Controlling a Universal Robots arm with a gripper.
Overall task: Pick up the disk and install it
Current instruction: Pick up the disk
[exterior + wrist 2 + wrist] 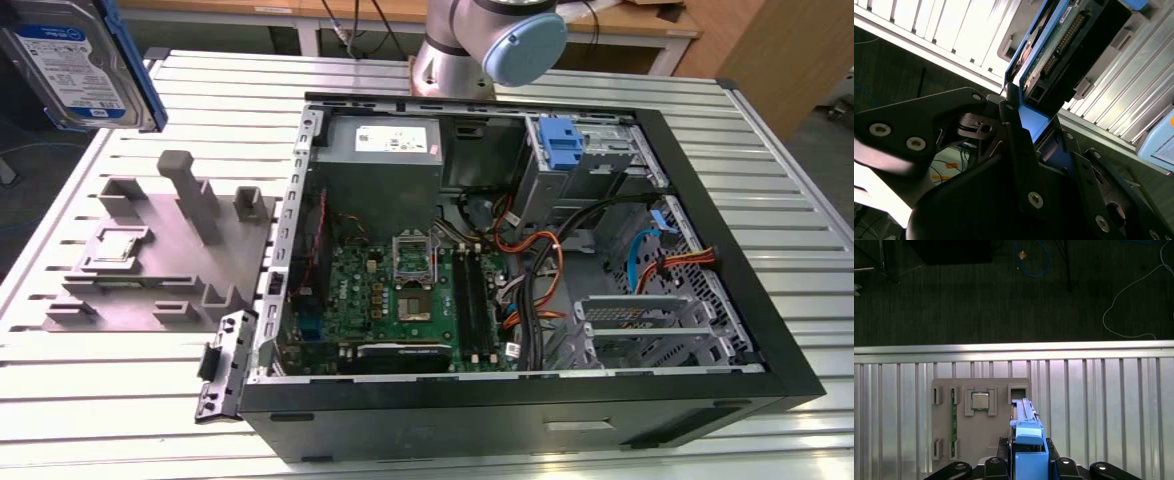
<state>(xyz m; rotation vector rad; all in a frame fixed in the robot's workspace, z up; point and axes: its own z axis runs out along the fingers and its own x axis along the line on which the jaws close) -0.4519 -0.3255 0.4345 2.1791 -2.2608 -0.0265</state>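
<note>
The disk [67, 62], a silver-grey drive with a white-and-blue label and blue side rails, hangs upright in the air at the exterior view's far upper left, above the slatted table. In the second wrist view my gripper [1040, 134] is shut on the disk [1064, 35], its black fingers [1015, 131] clamping the blue rail end. The first wrist view shows the disk [1026, 427] edge-on between the gripper [1030, 456] jaws, high over the grey fixture [999, 440].
An open computer case [787, 370] lies on the table [801, 440], with motherboard [400, 290], cables and a blue bracket [563, 140] in its drive bay. The grey fixture [160, 270] holds a small square chip [118, 243]. The arm's base [481, 40] stands behind the case.
</note>
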